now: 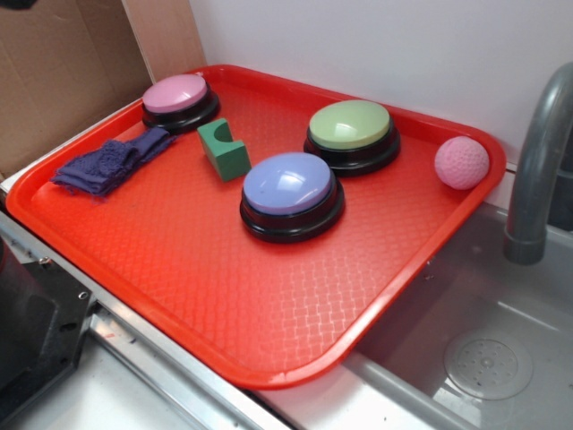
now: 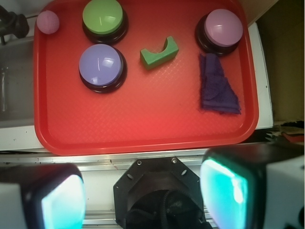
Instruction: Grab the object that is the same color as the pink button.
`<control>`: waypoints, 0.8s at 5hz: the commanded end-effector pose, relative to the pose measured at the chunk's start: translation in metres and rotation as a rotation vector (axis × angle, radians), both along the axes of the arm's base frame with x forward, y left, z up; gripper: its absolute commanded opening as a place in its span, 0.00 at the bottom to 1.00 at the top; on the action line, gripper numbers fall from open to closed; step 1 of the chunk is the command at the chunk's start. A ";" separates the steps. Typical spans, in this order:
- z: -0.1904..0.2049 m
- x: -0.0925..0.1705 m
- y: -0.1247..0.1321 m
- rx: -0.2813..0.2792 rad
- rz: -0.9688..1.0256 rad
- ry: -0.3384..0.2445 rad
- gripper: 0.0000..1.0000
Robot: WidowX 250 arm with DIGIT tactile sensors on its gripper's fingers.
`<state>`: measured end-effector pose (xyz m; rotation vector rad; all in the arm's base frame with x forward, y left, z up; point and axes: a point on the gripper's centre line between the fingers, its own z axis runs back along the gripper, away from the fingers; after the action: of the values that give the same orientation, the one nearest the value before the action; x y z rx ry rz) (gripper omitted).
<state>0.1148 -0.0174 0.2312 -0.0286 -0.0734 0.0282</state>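
Fingers (image 2: 238, 191) spread wide apart, holding nothing, hovering off the tray's (image 2: 143, 138) near edge. The pink ball (image 2: 48, 22) lies far ahead at the left corner, pink button (image 2: 223, 26) far ahead right.

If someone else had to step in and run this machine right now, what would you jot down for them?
Gripper: open, empty, hanging short of the red tray's near edge.
Pink ball: in a far corner of the tray, beside the green button, untouched.
Pink button: in the other far corner, next to the purple cloth.
Done: nothing yet.
Left: reach across the tray, close on the ball, lift it.
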 end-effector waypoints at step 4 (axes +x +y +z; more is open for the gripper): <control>-0.064 0.155 -0.067 0.129 -0.696 -0.037 1.00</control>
<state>0.2651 -0.0739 0.1500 0.0701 -0.0243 -0.6575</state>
